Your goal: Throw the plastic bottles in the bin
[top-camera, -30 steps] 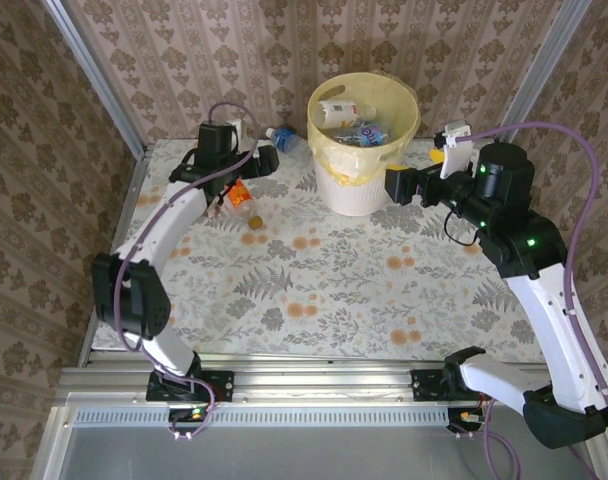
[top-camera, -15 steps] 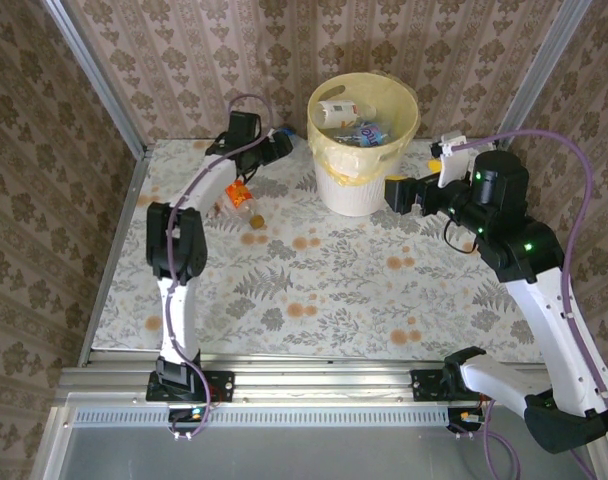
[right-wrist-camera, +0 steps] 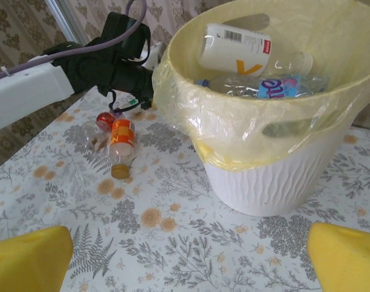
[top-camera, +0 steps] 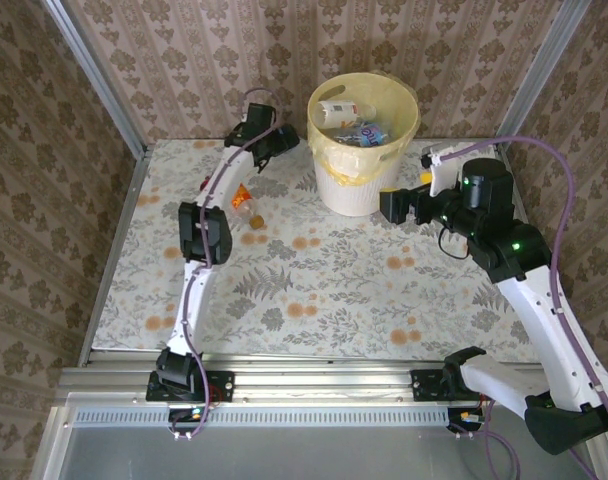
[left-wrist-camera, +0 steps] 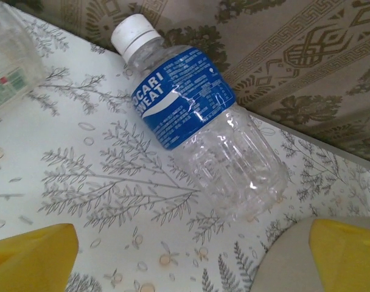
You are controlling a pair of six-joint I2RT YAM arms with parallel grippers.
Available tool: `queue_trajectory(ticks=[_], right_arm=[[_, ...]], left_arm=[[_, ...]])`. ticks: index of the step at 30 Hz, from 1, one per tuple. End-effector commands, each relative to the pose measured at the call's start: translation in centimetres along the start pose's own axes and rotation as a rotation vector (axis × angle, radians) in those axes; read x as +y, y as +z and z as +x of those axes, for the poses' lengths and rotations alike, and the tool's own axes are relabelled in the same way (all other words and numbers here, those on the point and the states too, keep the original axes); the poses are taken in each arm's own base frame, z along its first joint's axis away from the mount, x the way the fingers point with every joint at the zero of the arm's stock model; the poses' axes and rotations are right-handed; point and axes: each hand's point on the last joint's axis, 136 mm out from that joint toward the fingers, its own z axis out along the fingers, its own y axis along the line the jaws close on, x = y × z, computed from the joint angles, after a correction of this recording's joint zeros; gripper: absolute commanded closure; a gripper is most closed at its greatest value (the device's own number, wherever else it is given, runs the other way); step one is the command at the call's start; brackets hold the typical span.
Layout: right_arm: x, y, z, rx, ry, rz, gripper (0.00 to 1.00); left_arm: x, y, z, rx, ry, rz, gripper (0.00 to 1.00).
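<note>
A clear plastic bottle [left-wrist-camera: 203,134] with a blue label and white cap lies on the table by the back wall, just beyond my open left gripper [left-wrist-camera: 191,267]; nothing is between its yellow fingertips [left-wrist-camera: 27,255]. In the top view the left gripper [top-camera: 286,140] is at the back, just left of the bin [top-camera: 414,120]. The pale yellow bin [right-wrist-camera: 276,176] holds several bottles, among them a white-labelled one [right-wrist-camera: 240,52]. An orange-labelled bottle [right-wrist-camera: 121,146] and a red-capped one [right-wrist-camera: 101,123] lie left of the bin. My right gripper [right-wrist-camera: 188,267] is open and empty, in front of the bin.
Another clear bottle [left-wrist-camera: 8,67] with a green and red label lies at the left edge of the left wrist view. Patterned walls close the table at the back and sides. The left arm [right-wrist-camera: 81,67] stretches to the back, beside the bin's left rim.
The left arm has stretched out and swung its gripper right along the back wall, up to the bin's left side. The right gripper has shifted slightly left and nearer.
</note>
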Motion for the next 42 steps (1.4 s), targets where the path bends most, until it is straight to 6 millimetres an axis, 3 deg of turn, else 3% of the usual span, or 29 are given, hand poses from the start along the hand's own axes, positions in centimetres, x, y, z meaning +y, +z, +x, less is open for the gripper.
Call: queue_trajectory(ticks=[1, 6, 13, 23, 29, 36, 42], right_arm=[[0.8, -0.2, -0.8, -0.051, 0.003, -0.047, 0.0], [0.9, 0.3, 0.2, -0.045, 0.01, -0.063, 0.0], [0.8, 0.3, 0.7, -0.05, 0.002, -0.056, 0.0], [0.9, 0.5, 0.8, -0.057, 0.004, -0.067, 0.0], [0.7, 0.7, 1.2, -0.058, 0.003, -0.059, 0.0], [0.5, 0.7, 1.2, -0.067, 0.0, -0.049, 0.0], [0.5, 0.3, 1.3, -0.086, -0.011, -0.046, 0.0]], left_arm=[[0.0, 1.0, 0.6, -0.004, -0.019, -0.015, 0.0], [-1.8, 2.9, 0.5, -0.063, -0.037, 0.063, 0.0], [-2.8, 3.3, -0.4, -0.125, -0.02, 0.095, 0.0], [-1.6, 4.8, 0.3, -0.123, -0.027, 0.068, 0.02], [-0.5, 5.4, 1.1, -0.105, -0.003, 0.017, 0.09], [1.2, 5.8, 1.9, -0.058, -0.011, -0.016, 0.28], [3.0, 5.0, 1.5, -0.031, -0.015, -0.069, 0.31]])
